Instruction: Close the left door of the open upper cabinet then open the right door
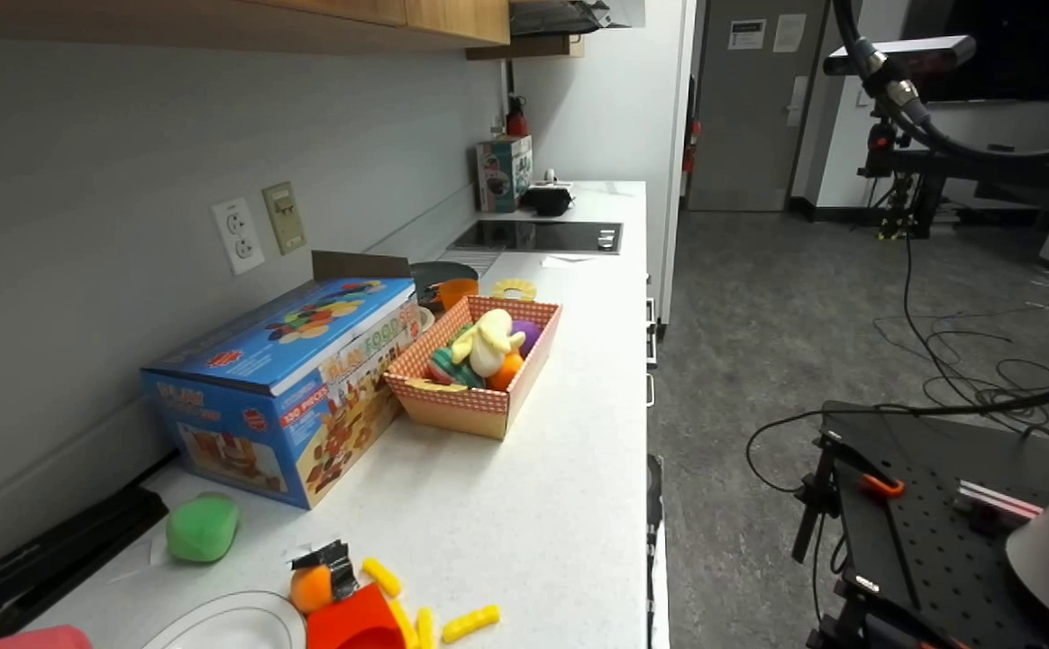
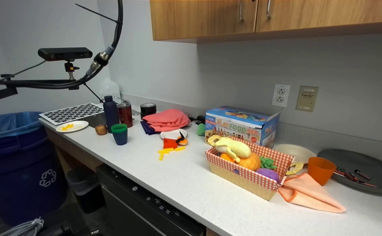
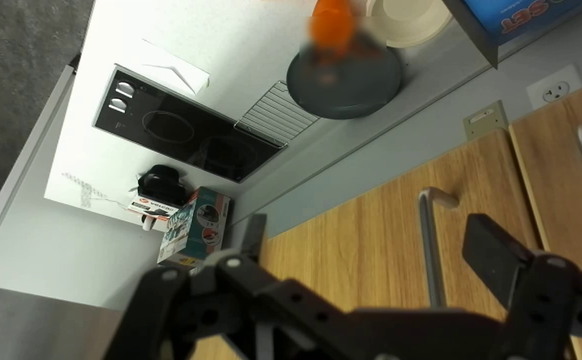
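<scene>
- Since both flat fronts look flush, I judge the left door (image 2: 201, 18) closed, so the first half of the job seems done.
- It belongs to the upper cabinet of light tan wood (image 2: 286, 16), mounted on the grey wall (image 2: 237, 72) over the speckled white countertop (image 2: 178, 177); the right door (image 3: 356, 250) looks closed too, so opening that is what I have left.
- My black two-fingered gripper (image 3: 371, 235) is spread wide and holds nothing; in the wrist view its fingers (image 3: 491, 255) flank that door's bent metal bar handle (image 3: 430, 245), and I can't tell whether they reach around it.
- Below, a blue cardboard box (image 1: 245, 397) reads "PLAY" and "FOOD" in an exterior view, with what I take as "130 PIECES".
- Past the black glass cooktop (image 3: 191, 130), a small red-and-white box (image 3: 151, 204) says "VELCRO".
- At the countertop's end, a dark blue plastic bin (image 2: 17, 170) carries white recycling arrows (image 2: 47, 178).
- Farthest off, two white paper notices (image 1: 747, 34) on a grey door (image 1: 745, 135) are too small for me to read.
</scene>
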